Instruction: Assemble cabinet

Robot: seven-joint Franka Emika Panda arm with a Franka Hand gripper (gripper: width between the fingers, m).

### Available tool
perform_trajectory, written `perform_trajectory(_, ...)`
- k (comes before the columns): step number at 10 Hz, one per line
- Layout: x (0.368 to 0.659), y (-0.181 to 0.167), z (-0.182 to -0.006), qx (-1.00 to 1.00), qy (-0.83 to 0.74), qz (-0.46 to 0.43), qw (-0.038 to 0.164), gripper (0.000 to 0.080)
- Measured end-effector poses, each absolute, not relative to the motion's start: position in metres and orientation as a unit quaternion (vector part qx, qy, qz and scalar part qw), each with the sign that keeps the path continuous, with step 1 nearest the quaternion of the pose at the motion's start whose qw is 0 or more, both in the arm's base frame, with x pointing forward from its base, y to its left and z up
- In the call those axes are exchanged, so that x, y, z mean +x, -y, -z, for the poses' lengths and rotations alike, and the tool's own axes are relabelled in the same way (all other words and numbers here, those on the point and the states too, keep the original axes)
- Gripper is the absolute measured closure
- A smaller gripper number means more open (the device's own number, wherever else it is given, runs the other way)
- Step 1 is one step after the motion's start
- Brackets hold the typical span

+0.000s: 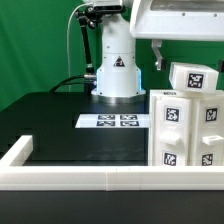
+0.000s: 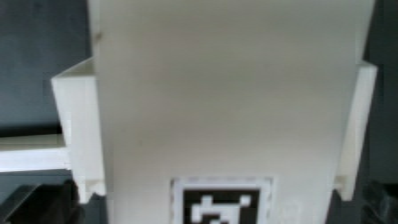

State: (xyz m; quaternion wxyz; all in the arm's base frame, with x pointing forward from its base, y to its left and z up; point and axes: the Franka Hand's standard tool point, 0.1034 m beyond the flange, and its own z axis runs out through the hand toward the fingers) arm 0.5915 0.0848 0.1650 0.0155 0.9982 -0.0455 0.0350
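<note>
In the exterior view the white, tagged cabinet body (image 1: pixel 185 135) stands on the black table (image 1: pixel 50 125) at that view's right. A smaller tilted block (image 1: pixel 195 78) sits above it, perhaps resting on it, and the gripper (image 1: pixel 159 57) is just beside the block. The wrist view shows a white panel (image 2: pixel 214 90) close up between the gripper fingers, bearing one marker tag (image 2: pixel 222 205). No writing is legible, and the jaws are apart.
</note>
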Motion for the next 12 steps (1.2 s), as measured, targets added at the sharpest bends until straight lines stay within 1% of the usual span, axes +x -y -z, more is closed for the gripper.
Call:
perform_trajectory(4,0.5911,-0.0803,-0.1608,0.998,0.046,-0.028,0.018,0.0003)
perform_trajectory(5,0.5911,-0.0795,-0.1607,0.998,0.046,-0.028,0.018,0.0131)
perform_trajectory(6,0.5911,-0.0792,-0.1607,0.998,0.047,-0.028,0.018,0.0131)
perform_trajectory(7,0.5913,-0.0791,-0.1607,0.998,0.047,-0.028,0.018,0.024)
perform_trajectory(10,0.5913,-0.0793,-0.1607,0.998,0.053,-0.029,0.018,0.0239)
perform_trajectory(12,0.5912,-0.0807,-0.1606,0.993,0.117,-0.029,0.012,0.0239)
